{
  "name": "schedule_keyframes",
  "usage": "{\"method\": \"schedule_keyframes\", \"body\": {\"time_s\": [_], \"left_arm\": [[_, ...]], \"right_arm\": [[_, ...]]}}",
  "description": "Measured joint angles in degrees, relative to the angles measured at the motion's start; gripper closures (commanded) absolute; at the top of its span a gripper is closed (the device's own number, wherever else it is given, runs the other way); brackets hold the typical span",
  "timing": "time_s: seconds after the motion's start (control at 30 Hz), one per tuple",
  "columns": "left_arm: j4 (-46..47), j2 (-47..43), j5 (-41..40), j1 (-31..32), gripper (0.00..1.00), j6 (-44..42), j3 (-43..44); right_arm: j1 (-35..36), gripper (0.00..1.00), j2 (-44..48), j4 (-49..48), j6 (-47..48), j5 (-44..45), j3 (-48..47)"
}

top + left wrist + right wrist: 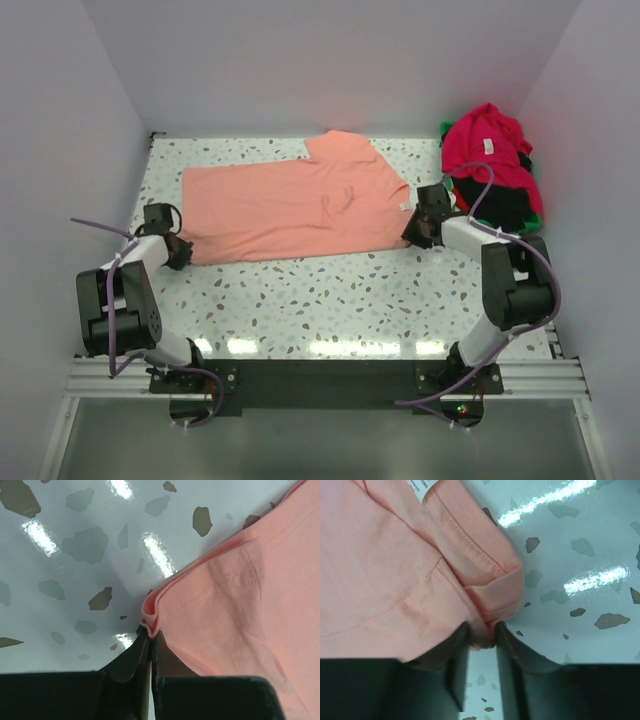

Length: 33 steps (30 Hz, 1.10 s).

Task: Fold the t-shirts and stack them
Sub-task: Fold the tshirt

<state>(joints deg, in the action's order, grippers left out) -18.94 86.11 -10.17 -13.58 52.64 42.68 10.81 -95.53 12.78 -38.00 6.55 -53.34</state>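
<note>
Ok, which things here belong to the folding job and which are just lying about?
Job: salmon-pink t-shirt, pinched by left tool, right tool closing on it; red t-shirt; black t-shirt; green cloth, under the red and black ones.
Lying about: nothing.

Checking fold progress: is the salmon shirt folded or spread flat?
Folded lengthwise, apparently: salmon-pink shirt shows one sleeve; left gripper pinches doubled layers.

the salmon-pink t-shirt (300, 205) lies folded in half lengthwise across the far half of the counter (350, 300), hem to the left, collar to the right, one short sleeve pointing far. a small white neck tag (405, 207) shows at the collar. its near corners are bunched into small folds. the red t-shirt (468, 135) sits crumpled at the far right, white label (488, 147) up, over the black t-shirt (500, 205).
</note>
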Motion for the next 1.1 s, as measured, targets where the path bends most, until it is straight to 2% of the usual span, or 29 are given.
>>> {"method": "schedule_keyframes", "body": {"time_s": [0.13, 0.27, 0.43, 0.67, 0.73, 0.8, 0.87, 0.9, 0.93, 1.0, 1.07, 1.1], "left_arm": [[-1.22, -1.31, -0.52, 0.00, 1.00, -0.50, 0.22], [-3.02, -4.17, -1.25, 0.00, 1.00, -1.14, 0.33], [-6.91, -8.11, -2.38, 0.09, 1.00, -1.40, 0.42], [-12.96, -16.00, -4.00, 0.17, 1.00, -1.49, 0.39], [-14.08, -18.62, -4.57, 0.17, 0.97, -1.44, 0.02], [-15.23, -20.83, -5.09, 0.17, 0.90, -1.36, -0.85], [-16.70, -22.86, -5.64, 0.15, 0.80, -1.22, -2.25], [-17.38, -23.82, -5.88, 0.15, 0.64, -1.11, -2.97], [-18.18, -24.68, -6.29, 0.15, 0.55, -0.98, -3.48], [-19.89, -26.51, -7.04, 0.13, 0.35, -0.81, -3.85], [-20.85, -27.91, -7.87, 0.11, 0.26, -0.74, -3.52], [-21.57, -28.09, -8.20, 0.11, 0.26, -0.98, -2.86]], "right_arm": [[0.00, 0.90, -0.17, -0.07, -0.17, -0.11, -0.02], [-0.39, 0.92, 3.54, 1.05, -0.13, -0.31, 0.87], [-2.23, 0.92, 15.41, 3.89, 0.13, -1.31, 3.69], [-3.61, 0.90, 25.70, 8.02, 0.98, -2.36, 7.08], [-3.72, 0.88, 28.06, 9.31, 1.05, -3.26, 8.96], [-3.74, 0.87, 30.16, 10.36, 1.07, -3.93, 10.80], [-3.76, 0.82, 32.50, 11.69, 1.03, -4.72, 12.72], [-3.76, 0.79, 33.66, 12.35, 0.98, -4.87, 13.46], [-3.80, 0.68, 34.86, 13.07, 0.94, -5.01, 14.12], [-4.07, 0.56, 37.22, 14.53, 0.96, -5.03, 14.95], [-4.20, 0.40, 39.04, 15.72, 1.14, -5.09, 15.04], [-4.24, 0.35, 39.71, 16.06, 1.38, -5.14, 15.04]]}}
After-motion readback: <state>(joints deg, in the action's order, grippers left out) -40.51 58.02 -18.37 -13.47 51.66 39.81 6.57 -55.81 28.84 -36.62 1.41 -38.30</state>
